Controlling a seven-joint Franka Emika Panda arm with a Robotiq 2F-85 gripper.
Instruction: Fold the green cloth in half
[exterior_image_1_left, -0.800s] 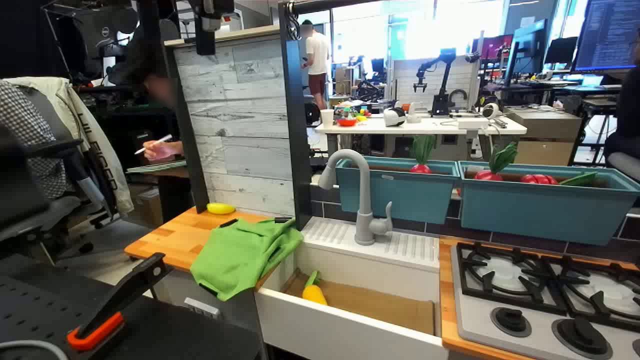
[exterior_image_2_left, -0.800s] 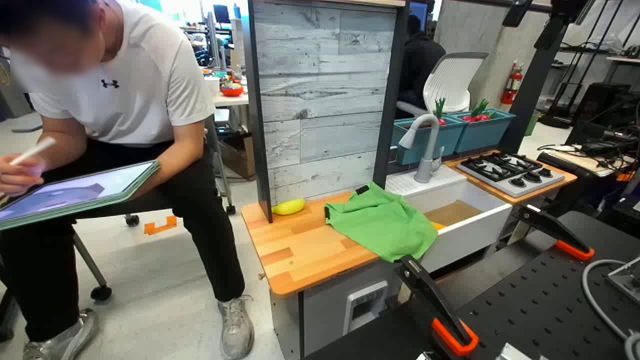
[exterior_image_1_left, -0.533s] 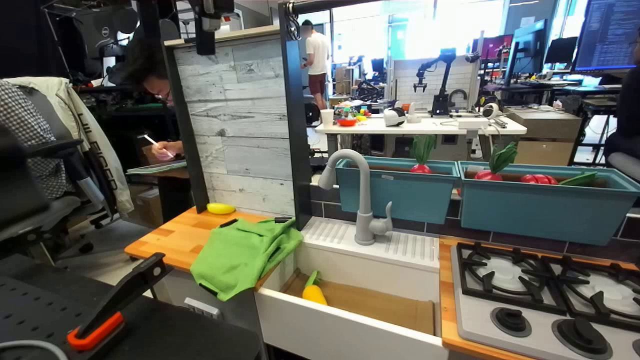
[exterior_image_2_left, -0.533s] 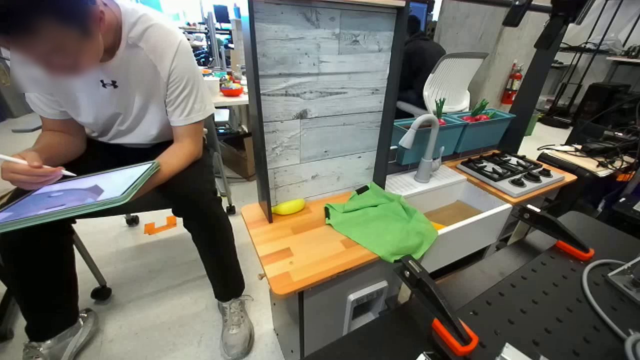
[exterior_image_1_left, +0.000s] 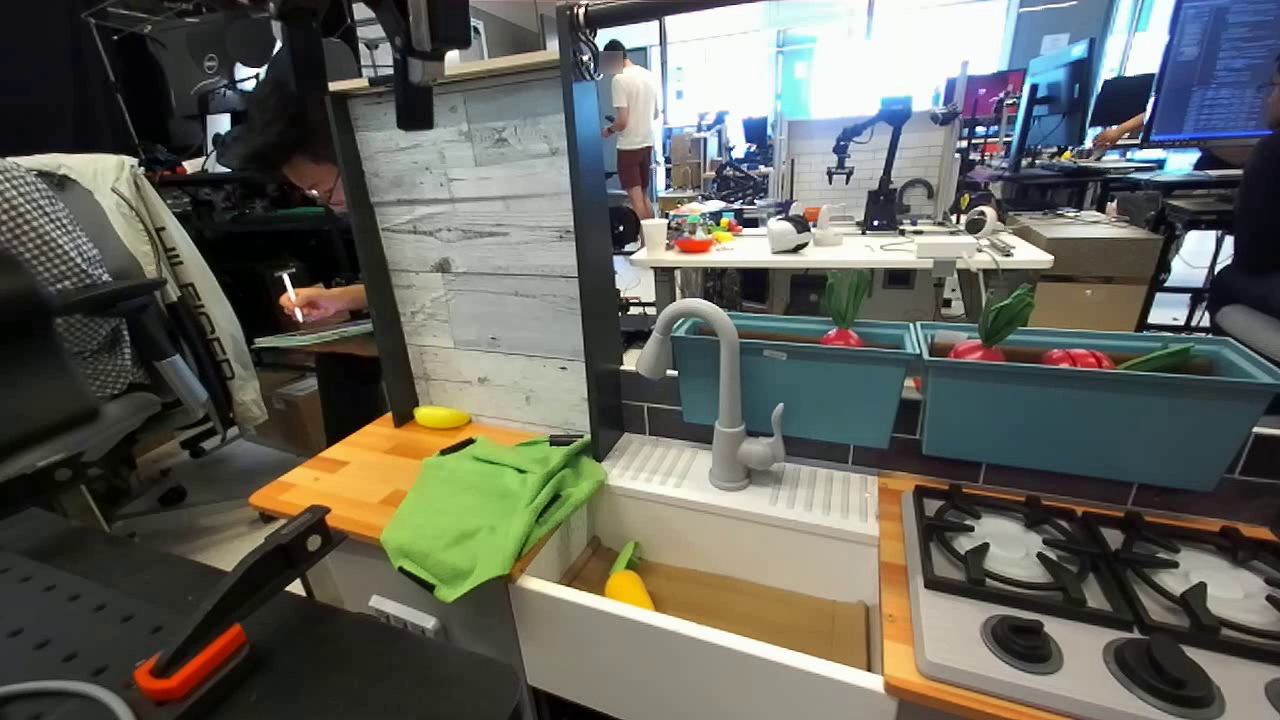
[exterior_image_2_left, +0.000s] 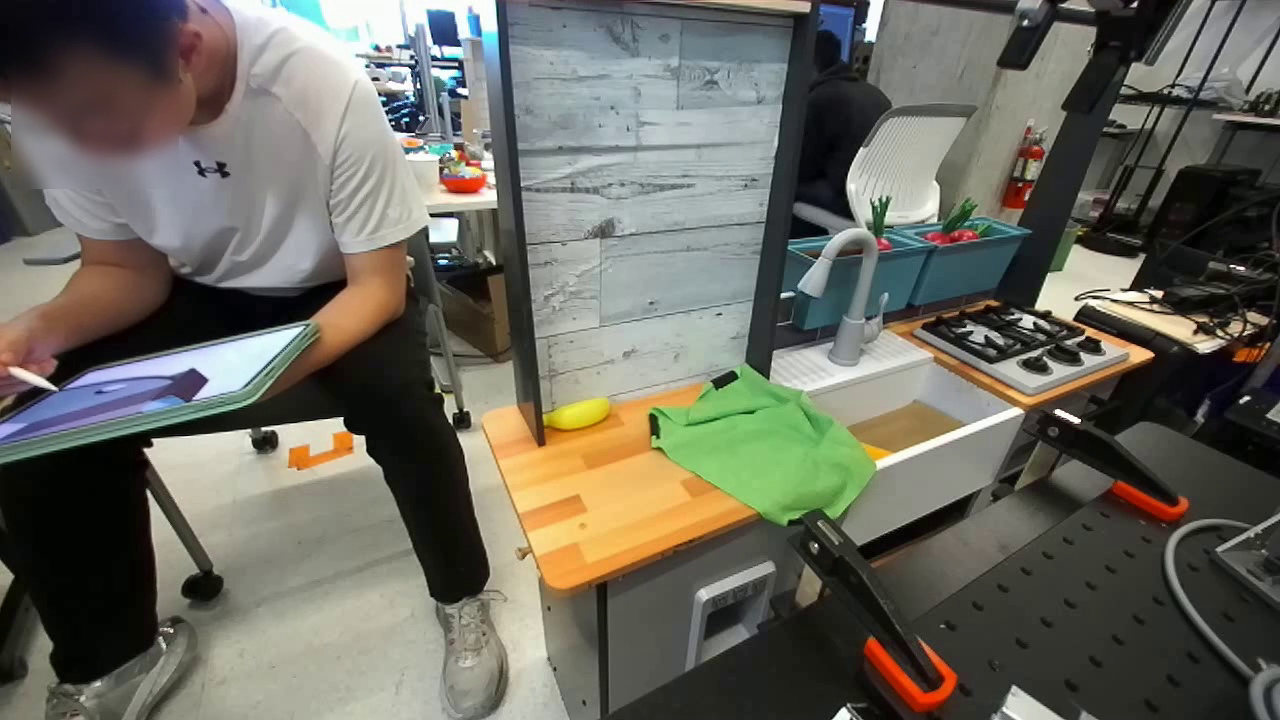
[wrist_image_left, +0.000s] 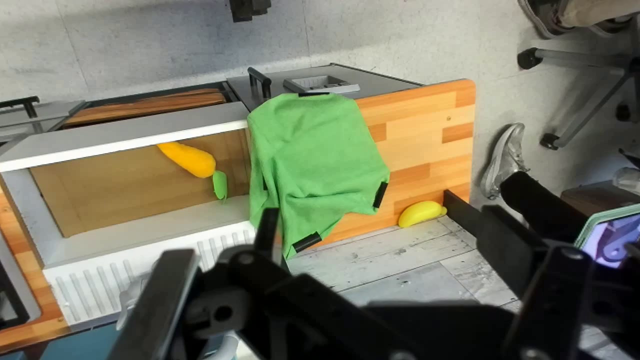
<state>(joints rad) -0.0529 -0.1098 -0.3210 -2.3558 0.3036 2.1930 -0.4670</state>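
The green cloth (exterior_image_1_left: 490, 510) lies rumpled on the wooden counter (exterior_image_1_left: 340, 475) beside the sink; it also shows in an exterior view (exterior_image_2_left: 765, 445) and in the wrist view (wrist_image_left: 315, 150). It has black tabs at its edges. One part hangs over the counter's front edge, and one side laps the sink's edge. My gripper (wrist_image_left: 385, 232) is open and empty, its fingers wide apart in the wrist view. It hangs high above the counter, apart from the cloth, and shows at the top of both exterior views (exterior_image_1_left: 414, 100) (exterior_image_2_left: 1053, 70).
A yellow toy banana (exterior_image_1_left: 440, 417) lies by the upright wood-look panel (exterior_image_1_left: 480, 230). The sink (exterior_image_1_left: 700, 650) holds a yellow-orange toy vegetable (wrist_image_left: 192, 159). A grey faucet (exterior_image_1_left: 728, 390) rises behind it. Teal bins (exterior_image_1_left: 800, 390) and a stove (exterior_image_1_left: 1010, 590) stand beyond. A person sits near the counter (exterior_image_2_left: 250, 180).
My gripper has moved down a little in both exterior views. The cloth has not moved. The seated person's pen hand has shifted.
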